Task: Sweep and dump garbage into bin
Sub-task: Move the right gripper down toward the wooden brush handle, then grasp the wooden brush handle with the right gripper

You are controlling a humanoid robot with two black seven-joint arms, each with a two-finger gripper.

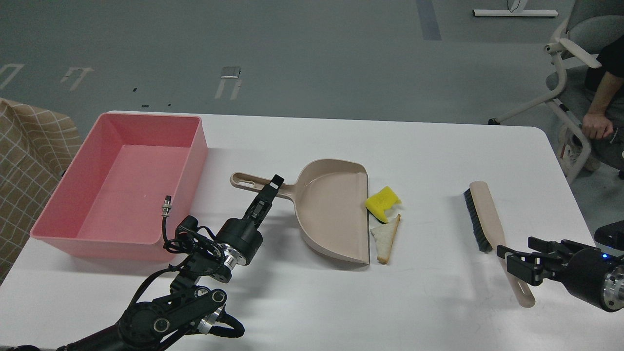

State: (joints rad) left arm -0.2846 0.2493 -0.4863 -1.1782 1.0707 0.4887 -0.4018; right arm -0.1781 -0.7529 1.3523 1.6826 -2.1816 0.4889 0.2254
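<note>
The garbage lies mid-table: a yellow sponge chunk [382, 202] and a triangular bread slice [386, 237], both against the open edge of the beige dustpan [331, 209]. My left gripper [272, 188] is shut on the dustpan's handle, which points left. The pink bin [195, 163] stands at the far left and is empty. A beige brush [487, 219] with dark bristles lies at the right. My right gripper [508, 259] is open, its fingers above the brush's handle near its middle.
The white table [438, 156] ends just right of the brush. A person on a wheeled chair [575, 73] sits beyond the back right corner. A checked cloth [24, 156] lies off the table's left side.
</note>
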